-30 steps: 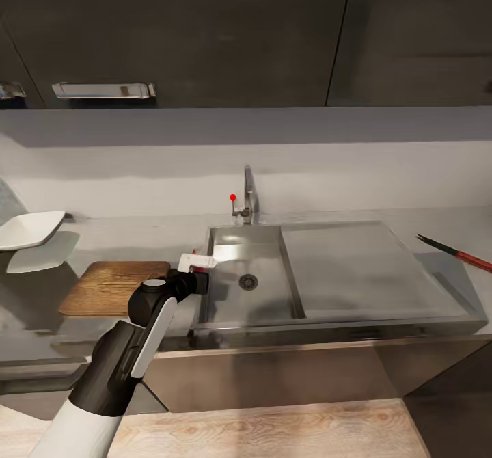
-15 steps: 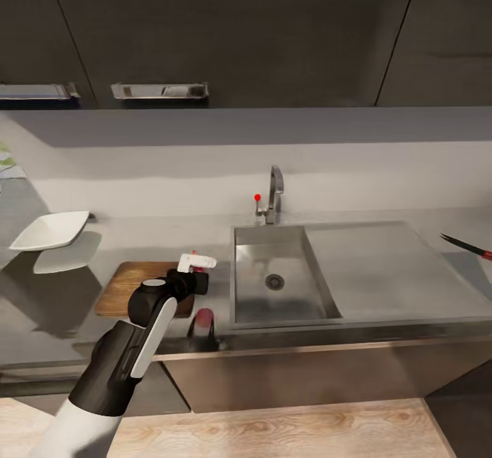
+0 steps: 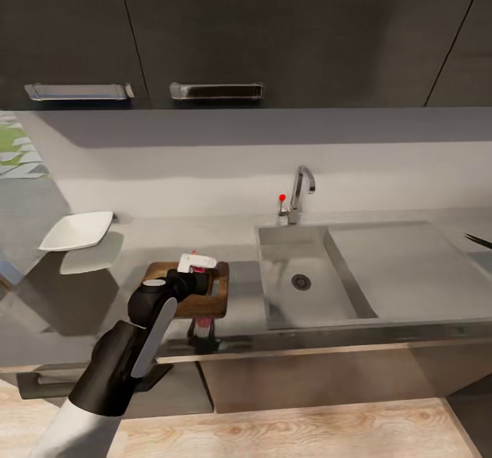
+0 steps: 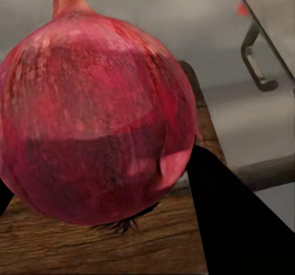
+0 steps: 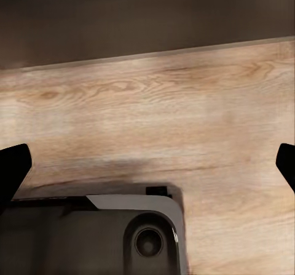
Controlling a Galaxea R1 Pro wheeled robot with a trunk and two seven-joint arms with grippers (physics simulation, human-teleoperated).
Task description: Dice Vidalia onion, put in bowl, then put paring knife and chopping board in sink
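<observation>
The pink-red Vidalia onion (image 4: pixel 92 121) sits between the dark fingers (image 4: pixel 236 226) of my left gripper (image 3: pixel 197 266), which is shut on it. It hangs just above the dark-brown chopping board (image 3: pixel 195 305), near the board's right end. The grey sink (image 3: pixel 345 304) lies to the right of the board, with its chrome tap (image 3: pixel 299 195) behind it. A white bowl (image 3: pixel 76 231) rests on the countertop (image 3: pixel 246 294) at the back left. The dark blade tip of the paring knife (image 3: pixel 478 240) shows at the far right edge. My right gripper (image 5: pixel 147 164) is open over the floor.
Dark wall cabinets with metal handles (image 3: pixel 216 90) hang above the grey backsplash. Dark cabinet fronts stand under the worktop. Light wooden floor (image 5: pixel 184 103) lies in front of them, with part of the robot's base (image 5: pixel 123 232) over it.
The view has slid left along the counter, so sink and knife shifted right in the picture. My left gripper, still holding the onion, went from over the sink's left edge to over the board.
</observation>
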